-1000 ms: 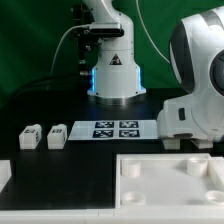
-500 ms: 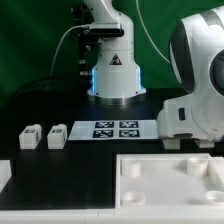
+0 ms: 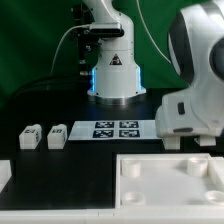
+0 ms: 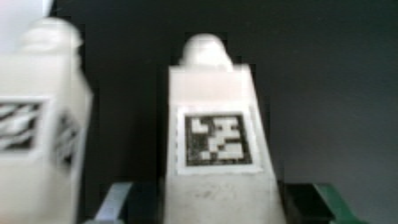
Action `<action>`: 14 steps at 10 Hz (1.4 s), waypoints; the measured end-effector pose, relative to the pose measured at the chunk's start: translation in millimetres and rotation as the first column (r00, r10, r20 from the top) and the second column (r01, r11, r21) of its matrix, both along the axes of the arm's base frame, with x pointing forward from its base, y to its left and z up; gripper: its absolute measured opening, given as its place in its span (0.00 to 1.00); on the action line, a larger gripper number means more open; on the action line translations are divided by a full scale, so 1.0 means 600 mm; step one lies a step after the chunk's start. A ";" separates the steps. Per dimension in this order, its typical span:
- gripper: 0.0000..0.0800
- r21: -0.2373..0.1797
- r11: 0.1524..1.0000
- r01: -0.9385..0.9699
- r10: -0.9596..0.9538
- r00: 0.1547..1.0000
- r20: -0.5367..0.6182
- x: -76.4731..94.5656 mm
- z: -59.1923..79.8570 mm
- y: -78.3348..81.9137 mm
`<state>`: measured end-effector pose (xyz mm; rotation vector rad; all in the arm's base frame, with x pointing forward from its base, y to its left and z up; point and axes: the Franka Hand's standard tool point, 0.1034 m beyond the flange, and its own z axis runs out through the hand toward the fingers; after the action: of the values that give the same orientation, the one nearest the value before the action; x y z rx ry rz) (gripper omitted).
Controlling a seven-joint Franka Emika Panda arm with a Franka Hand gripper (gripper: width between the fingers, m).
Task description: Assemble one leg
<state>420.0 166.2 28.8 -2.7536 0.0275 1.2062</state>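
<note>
Your end effector (image 4: 222, 207) is closed on the leg, with a finger (image 4: 118, 203) on each side. The leg's long axis runs straight out from the fingers over the desk (image 4: 134, 40). Its tapered tip points away, and it lies parallel to a second leg (image 4: 39, 110) just beside it.

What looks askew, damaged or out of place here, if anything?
Nothing stands out. The leg gripped in the jaws sits parallel to a second leg, tag intact; the white panel and marker board lie flat.
</note>
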 end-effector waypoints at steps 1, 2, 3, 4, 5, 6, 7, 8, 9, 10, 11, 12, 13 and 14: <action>0.37 0.027 1.000 -0.016 0.015 1.000 0.022 0.019 0.042 -0.014; 0.37 0.032 0.999 -0.006 0.003 0.997 0.074 0.043 0.077 -0.027; 0.37 0.023 1.000 0.018 -0.023 0.975 0.219 0.073 0.121 -0.042; 0.37 -0.002 0.999 0.036 -0.034 0.944 0.327 0.070 0.168 -0.053; 0.37 -0.016 0.999 0.044 -0.034 0.921 0.388 0.062 0.199 -0.052; 0.37 -0.011 0.998 0.058 -0.045 0.863 0.503 0.078 0.187 -0.049; 0.37 -0.008 0.998 0.068 -0.050 0.804 0.593 0.082 0.183 -0.048; 0.37 -0.006 0.997 0.073 -0.050 0.742 0.668 0.081 0.187 -0.049; 0.37 -0.004 0.997 0.075 -0.050 0.707 0.705 0.082 0.187 -0.050; 0.37 -0.012 0.998 0.059 -0.028 0.631 0.775 0.119 0.205 -0.056; 0.37 -0.016 0.999 0.048 -0.012 0.530 0.848 0.164 0.230 -0.069; 0.37 -0.016 0.999 0.037 -0.002 0.447 0.895 0.190 0.246 -0.073; 0.37 -0.026 0.999 0.028 0.012 0.408 0.913 0.203 0.258 -0.064; 0.37 -0.023 0.999 0.028 0.010 0.415 0.910 0.199 0.254 -0.065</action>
<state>539.5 127.0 180.9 -3.0065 -0.0522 -0.4819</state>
